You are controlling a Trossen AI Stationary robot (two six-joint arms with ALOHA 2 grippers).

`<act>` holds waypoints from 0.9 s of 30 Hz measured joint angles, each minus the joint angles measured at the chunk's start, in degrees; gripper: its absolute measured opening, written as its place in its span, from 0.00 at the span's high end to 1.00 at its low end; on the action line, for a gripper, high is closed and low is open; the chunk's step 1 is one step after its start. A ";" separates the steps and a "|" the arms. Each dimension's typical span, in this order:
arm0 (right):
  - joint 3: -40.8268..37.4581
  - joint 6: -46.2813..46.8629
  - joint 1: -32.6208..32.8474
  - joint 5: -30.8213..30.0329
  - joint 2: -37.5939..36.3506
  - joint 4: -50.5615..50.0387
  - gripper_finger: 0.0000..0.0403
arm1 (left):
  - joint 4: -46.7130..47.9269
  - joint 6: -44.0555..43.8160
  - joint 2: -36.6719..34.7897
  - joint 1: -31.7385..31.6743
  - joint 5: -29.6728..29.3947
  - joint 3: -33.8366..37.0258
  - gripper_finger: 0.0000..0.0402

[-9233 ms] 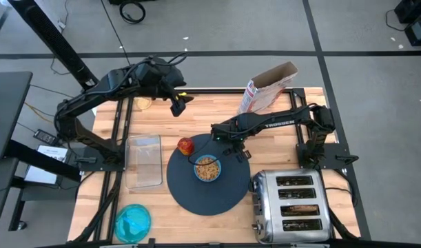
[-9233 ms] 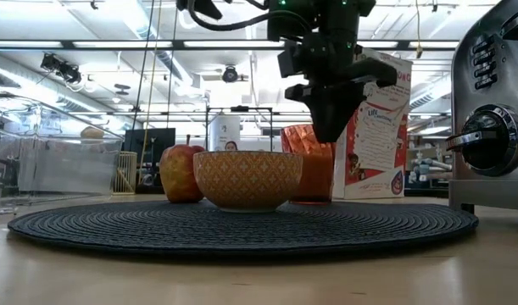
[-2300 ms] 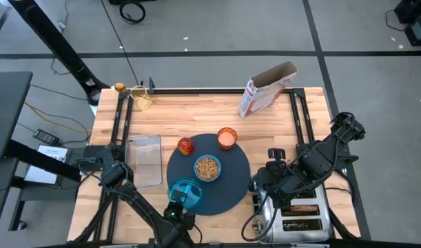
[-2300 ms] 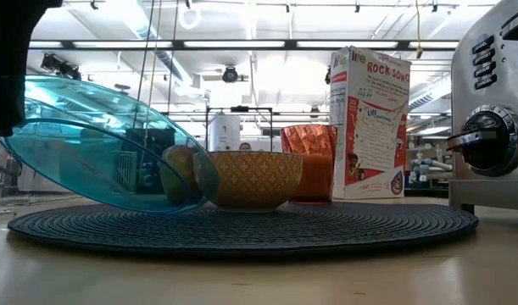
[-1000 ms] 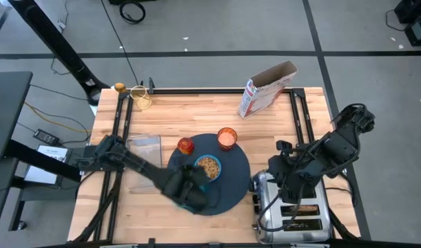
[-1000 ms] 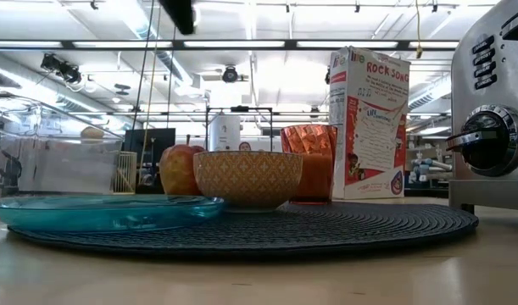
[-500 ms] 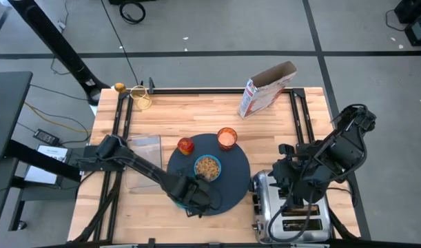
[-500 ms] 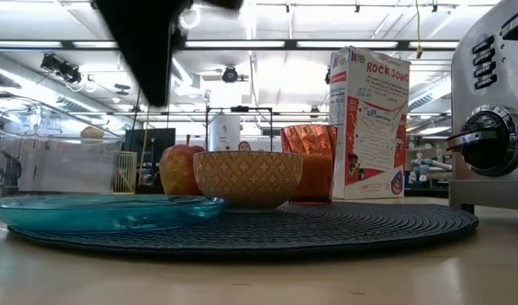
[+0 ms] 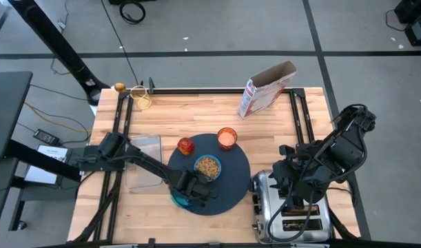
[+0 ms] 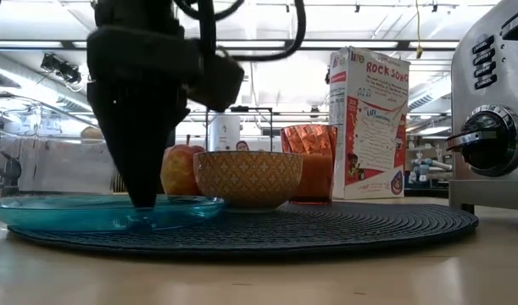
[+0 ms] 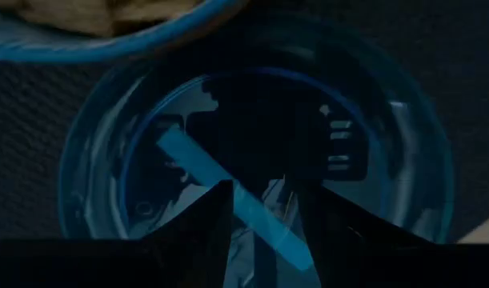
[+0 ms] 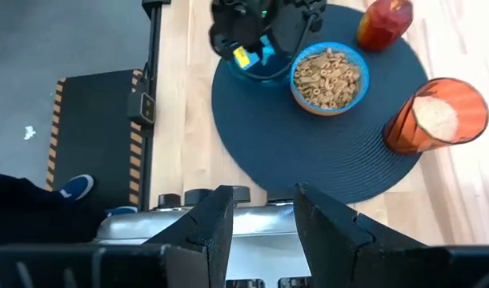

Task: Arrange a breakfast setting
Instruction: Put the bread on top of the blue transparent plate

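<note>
Down onto the translucent teal plate (image 10: 97, 212) now: left gripper (image 11: 264, 212) lowered right over it since half a second back, fingers (image 10: 144, 182) reaching to the plate's surface in the low view, jaws slightly parted with nothing between them. Same plate, same spot as a second ago: lying flat at the near-left edge of the large dark-grey round woven mat (image 9: 231, 189), partly overhanging onto the wooden table (image 9: 196, 114), just beside the small blue bowl of cereal (image 9: 207, 167). Quite a change from two seconds back, when that plate hung tilted in the air. Behind the bowl, unmoved: red-orange apple (image 9: 186, 145) at the mat's far-left rim, orange translucent cup (image 9: 227, 138) on the mat's far side. Over on the right, right gripper (image 12: 256, 216) hovering above the chrome four-slot toaster (image 9: 265, 207), fingers a little apart and empty, barely shifted since the last look. Cereal box (image 9: 265, 89) standing at the back, clear rectangular tray (image 9: 138, 148) left of the mat.
</note>
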State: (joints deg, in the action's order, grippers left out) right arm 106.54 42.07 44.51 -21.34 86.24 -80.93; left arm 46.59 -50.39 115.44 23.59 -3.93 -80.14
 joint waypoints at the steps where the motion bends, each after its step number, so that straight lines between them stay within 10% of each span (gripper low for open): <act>1: 0.00 0.26 -0.01 0.36 0.00 0.01 0.65 | 0.18 0.04 0.00 -0.07 0.24 0.23 0.63; 27: 0.00 -1.57 -1.12 -3.07 0.00 0.09 0.65 | 8.86 3.31 -0.05 -0.13 5.29 -3.79 0.63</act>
State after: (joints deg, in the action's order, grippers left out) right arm 106.54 40.51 43.39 -24.41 86.24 -80.84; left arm 55.45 -47.08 115.38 23.46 1.36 -83.94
